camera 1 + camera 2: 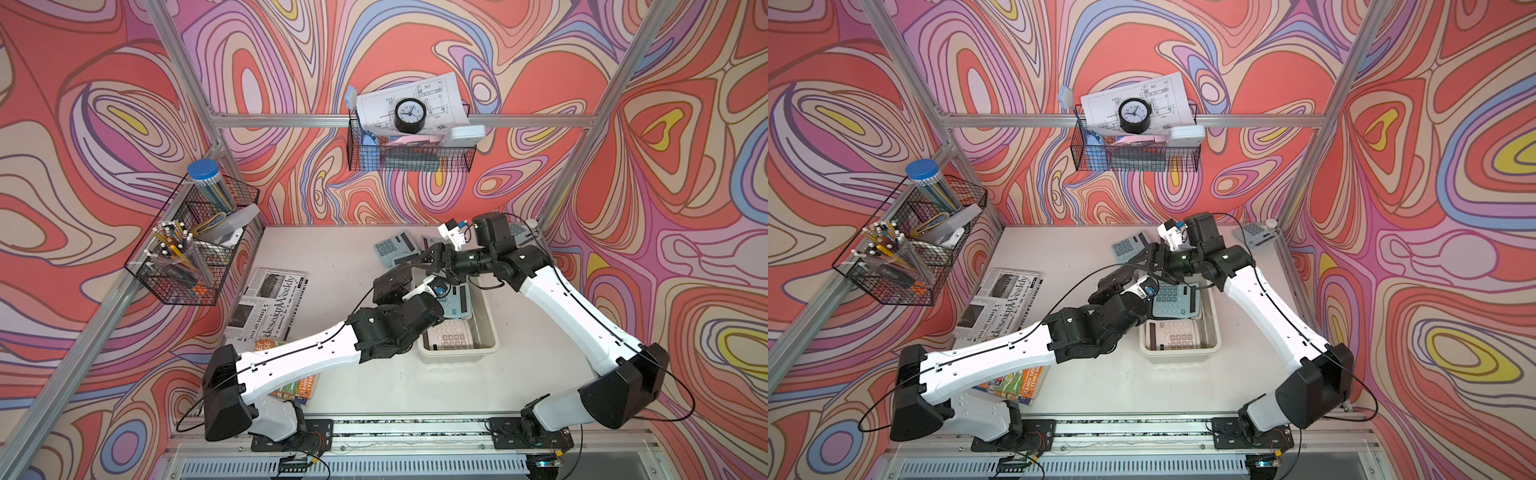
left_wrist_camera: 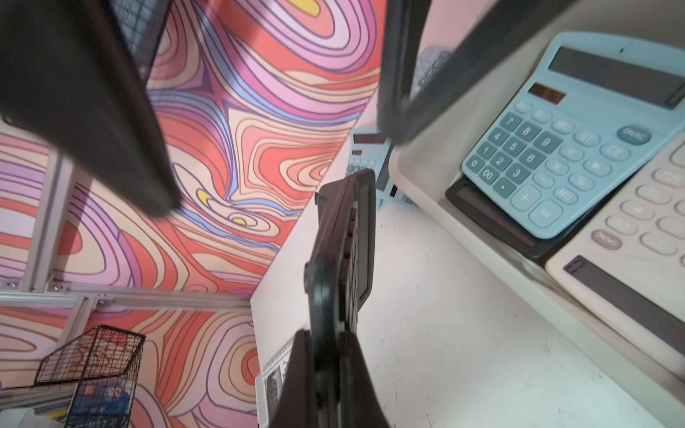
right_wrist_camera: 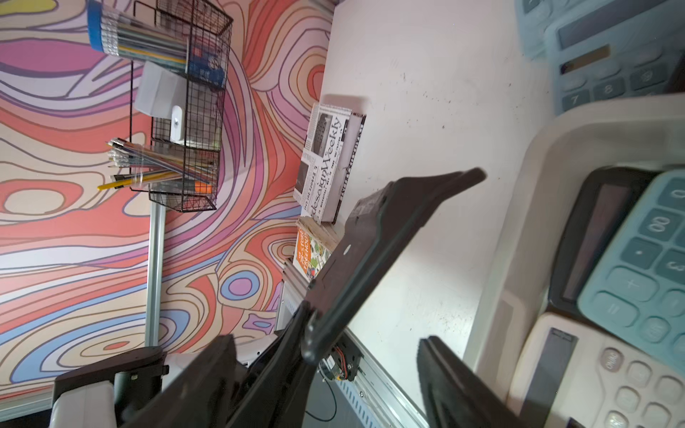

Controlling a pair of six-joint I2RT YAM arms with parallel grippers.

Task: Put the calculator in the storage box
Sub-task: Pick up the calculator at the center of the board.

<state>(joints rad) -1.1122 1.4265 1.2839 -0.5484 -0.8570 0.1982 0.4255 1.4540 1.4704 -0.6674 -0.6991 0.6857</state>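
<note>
Nearest me, the storage box point(image 1: 457, 357), a smooth cream plastic tub with rounded corners, held a cream calculator point(image 1: 451, 334) flat at its near end. Past it the blue calculator point(image 1: 1173, 301) lay inside too, tilted on a black calculator point(image 2: 493, 218), probably because the floor was already full. My left gripper point(image 2: 350, 192) sat pinched closed on another black calculator beside the box; the right gripper point(image 3: 450, 257) hung spread wide near the far rim, gripping nothing. Beyond, a grey-blue calculator point(image 1: 392, 247) waited on the matte table point(image 1: 332, 249).
</note>
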